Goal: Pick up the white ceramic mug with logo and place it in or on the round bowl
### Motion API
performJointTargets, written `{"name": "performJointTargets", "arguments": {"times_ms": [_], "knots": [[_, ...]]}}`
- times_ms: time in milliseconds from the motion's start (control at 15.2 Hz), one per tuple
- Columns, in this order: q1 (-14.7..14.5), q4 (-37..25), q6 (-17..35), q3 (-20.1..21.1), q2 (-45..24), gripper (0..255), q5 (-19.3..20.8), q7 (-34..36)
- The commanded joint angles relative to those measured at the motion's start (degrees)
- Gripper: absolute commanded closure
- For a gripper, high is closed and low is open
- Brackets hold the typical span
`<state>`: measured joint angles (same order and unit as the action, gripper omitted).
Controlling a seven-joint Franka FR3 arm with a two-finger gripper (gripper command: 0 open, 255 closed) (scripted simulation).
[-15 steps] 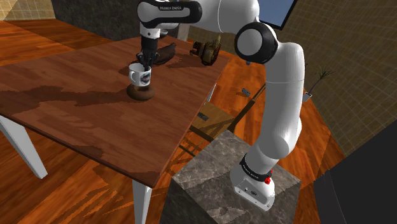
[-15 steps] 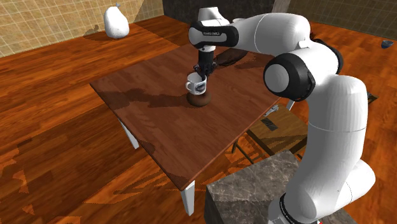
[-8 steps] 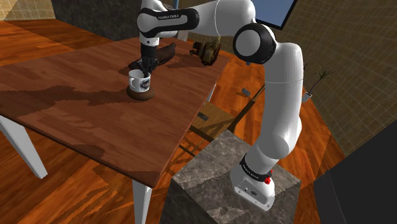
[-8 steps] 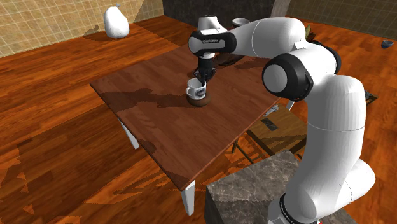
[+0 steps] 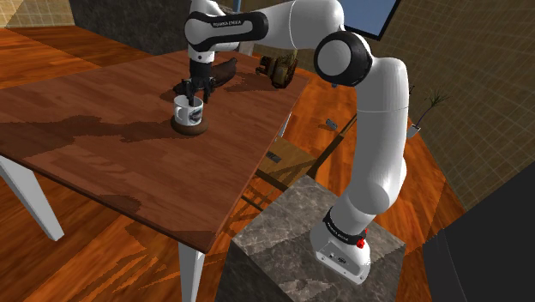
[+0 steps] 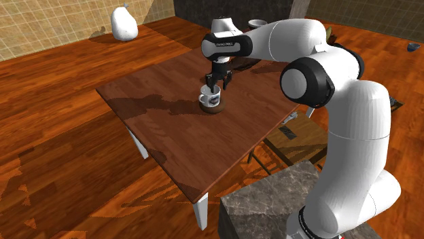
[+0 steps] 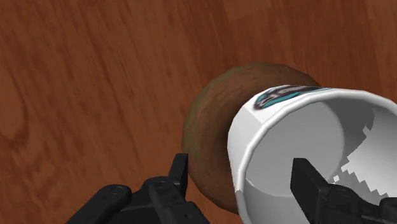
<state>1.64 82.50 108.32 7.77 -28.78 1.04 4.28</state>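
1. White mug [image 5: 189, 111] with logo is sitting upright in the brown round bowl [image 5: 190, 129] on the tabletop [image 5: 103, 146]. Placement is looking done.
2. Gripper [image 5: 195, 92] is hanging open over the rim. It is straddling the mug wall, touching nothing and holding nothing.
3. My read: it is needing a straight lift out, so the mug isn't tipping.

A dark reddish-brown wooden table [image 5: 103, 163] stands on white legs [image 5: 30, 202] over a plank floor [image 5: 111, 266] of warmer orange wood. Toward its far side sits a low, round brown bowl [image 5: 190, 131], flat on the tabletop. Farther back, near the far edge, lies a long dark object [image 5: 221, 72], and at the far corner a brownish object [image 5: 279, 69] I cannot make out.
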Motion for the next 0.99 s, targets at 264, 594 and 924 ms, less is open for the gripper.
{"name": "performJointTargets", "arguments": {"times_ms": [264, 594, 924], "knots": [[0.0, -1.5, -1.8, 0.0, 0.3, 0, 0.0, 0.0], [0.0, -6.5, -7.0, 0.0, 0.5, 0, -0.1, -0.1], [0.0, -6.5, -7.0, 0.0, 0.5, 0, -0.1, -0.1]]}}
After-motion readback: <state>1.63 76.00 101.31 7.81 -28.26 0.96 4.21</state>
